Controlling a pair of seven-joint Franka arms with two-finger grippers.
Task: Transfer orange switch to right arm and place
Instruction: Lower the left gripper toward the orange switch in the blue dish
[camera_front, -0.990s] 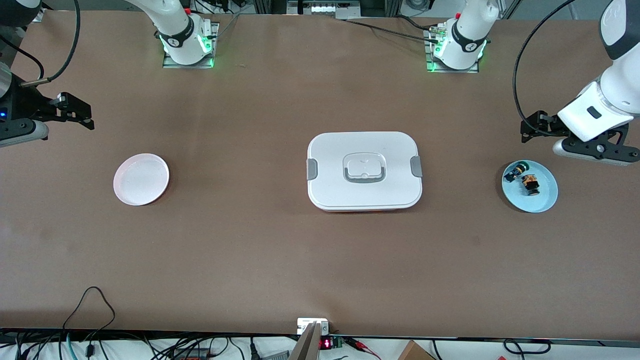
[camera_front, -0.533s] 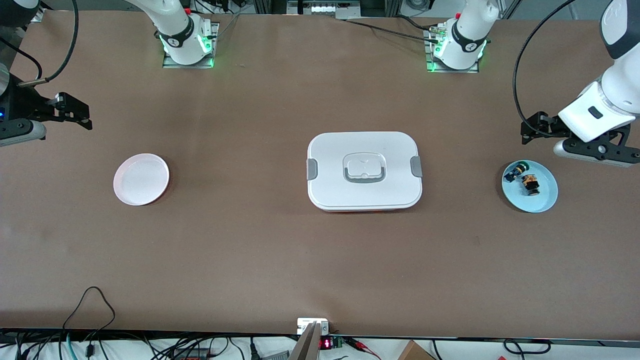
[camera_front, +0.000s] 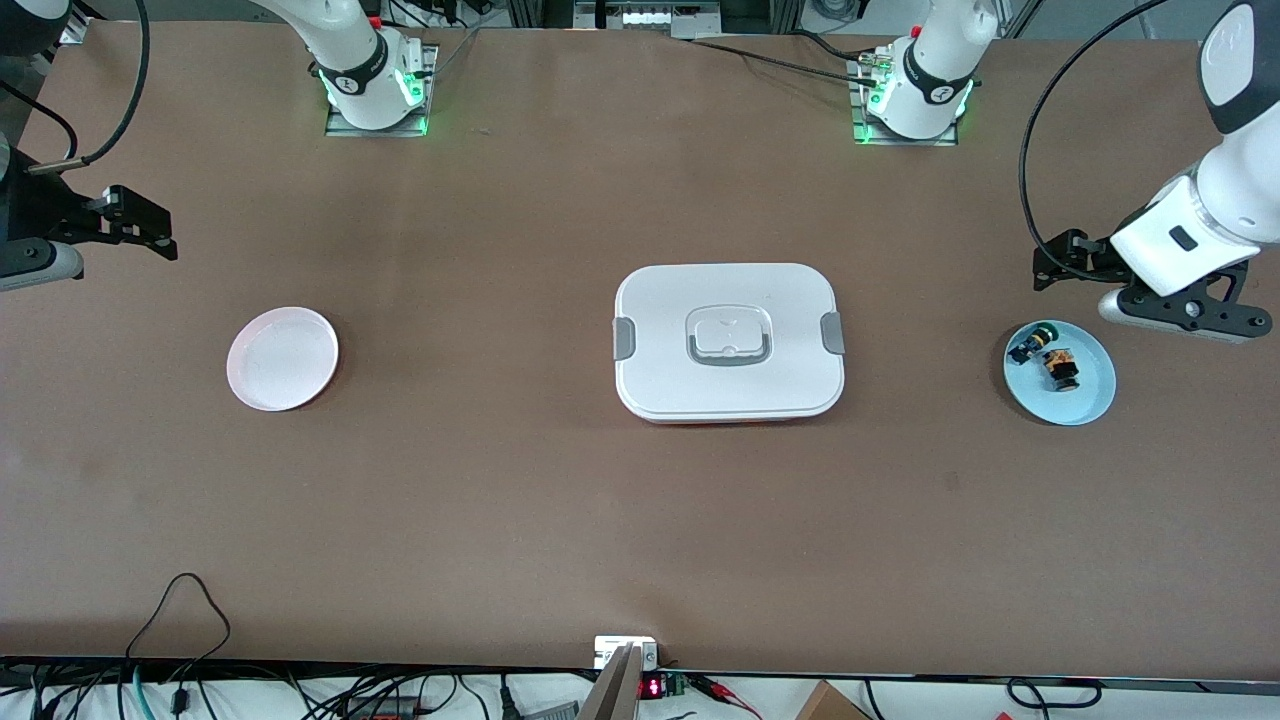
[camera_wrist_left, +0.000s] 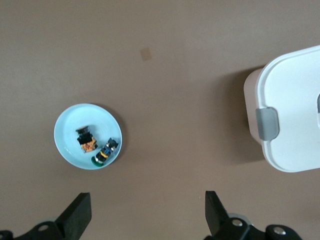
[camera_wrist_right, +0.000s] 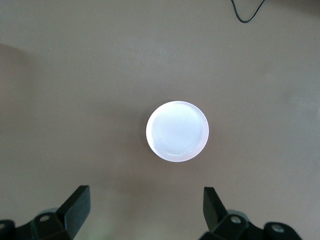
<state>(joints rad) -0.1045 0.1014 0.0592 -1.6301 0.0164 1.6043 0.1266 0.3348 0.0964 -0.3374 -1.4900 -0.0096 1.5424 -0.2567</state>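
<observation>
The orange switch (camera_front: 1060, 368) lies in a light blue plate (camera_front: 1092, 398) at the left arm's end of the table, beside a tiny black part with a blue and green cap (camera_front: 1029, 344). It also shows in the left wrist view (camera_wrist_left: 88, 142). My left gripper (camera_front: 1175, 308) hovers open and empty over the table just beside the blue plate, on the robots' side of it (camera_wrist_left: 147, 217). My right gripper (camera_front: 30, 262) hovers open and empty at the right arm's end (camera_wrist_right: 145, 210), above the table near an empty white plate (camera_front: 283, 358).
A white lidded box (camera_front: 728, 340) with grey clips stands in the middle of the table, between the two plates. Cables hang over the table edge nearest the front camera. The white plate (camera_wrist_right: 177, 131) shows in the right wrist view.
My left gripper has shifted slightly toward the table's middle, staying beside the blue plate. My right gripper has drifted a little farther toward the right arm's end. Both stay open.
</observation>
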